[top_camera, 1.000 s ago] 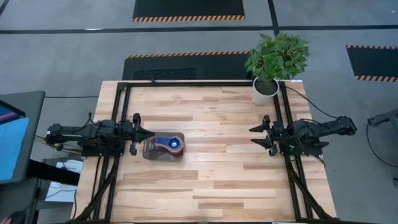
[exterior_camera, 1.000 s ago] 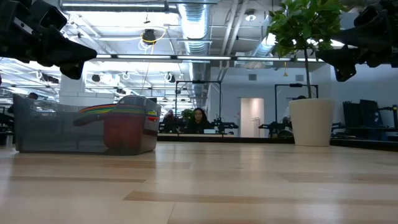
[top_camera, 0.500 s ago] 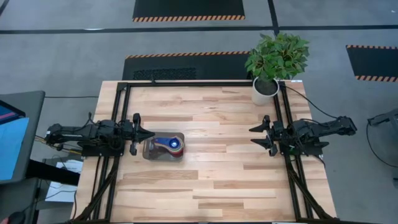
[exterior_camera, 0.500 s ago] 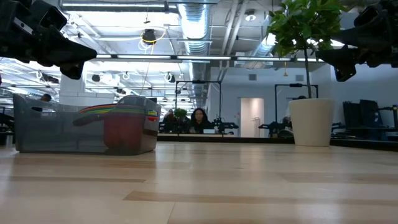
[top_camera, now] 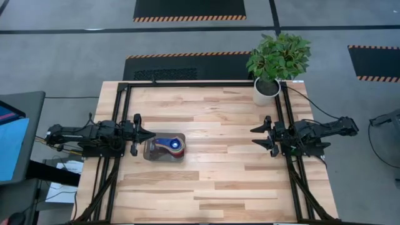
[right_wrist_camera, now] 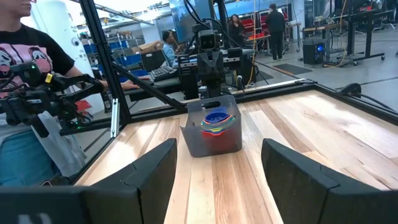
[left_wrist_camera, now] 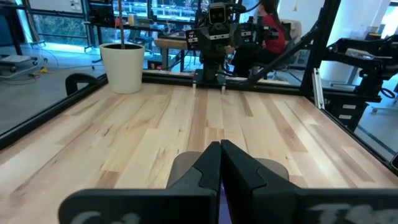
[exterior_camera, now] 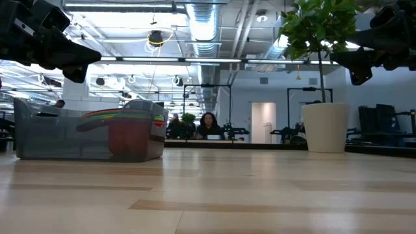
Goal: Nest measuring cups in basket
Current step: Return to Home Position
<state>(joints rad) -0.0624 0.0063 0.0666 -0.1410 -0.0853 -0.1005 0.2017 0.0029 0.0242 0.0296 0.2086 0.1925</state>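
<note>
Fingers, left gripper (left_wrist_camera: 219, 163): we see them pinched together on nothing, just beside the basket (top_camera: 150, 150).
Measuring cups (top_camera: 174, 145): nested inside the basket, dark blue on top.
Fingers, right gripper (top_camera: 261, 136): spread wide, empty, well apart from the basket.
Risk: we judge a low left-arm swing could clip the basket and spill the stack.

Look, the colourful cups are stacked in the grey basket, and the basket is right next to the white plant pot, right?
Almost. The cups are stacked in the grey basket, but it isn't next to the white plant pot. The high view shows it beside the left gripper, while the pot stands far off on the right side.
</note>
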